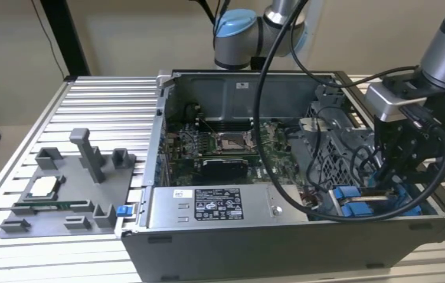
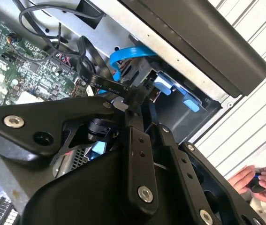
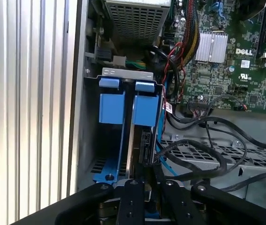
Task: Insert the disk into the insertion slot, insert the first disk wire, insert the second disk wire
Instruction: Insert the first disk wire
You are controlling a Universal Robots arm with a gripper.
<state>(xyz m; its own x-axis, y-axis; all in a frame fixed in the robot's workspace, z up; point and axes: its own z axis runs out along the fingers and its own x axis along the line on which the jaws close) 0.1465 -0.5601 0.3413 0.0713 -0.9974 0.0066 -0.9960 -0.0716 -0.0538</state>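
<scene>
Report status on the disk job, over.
Claw down at the slot. Disk sits in it, beside a second blue carrier. Black cables crowd the claw.

Place: a robotics lab or test workshop.
Bench (image 1: 97,100): ribbed aluminium slats against a plain wall.
Arm (image 1: 242,29): an industrial robot arm rising at the bench's far edge.
Workpiece: an open PC case (image 1: 285,247), its motherboard (image 3: 226,70) exposed.
Fixture: a grey parts plate (image 1: 57,203) near the bench's corner.
Operator: a person's hands (image 2: 259,180) beside the bench.
</scene>
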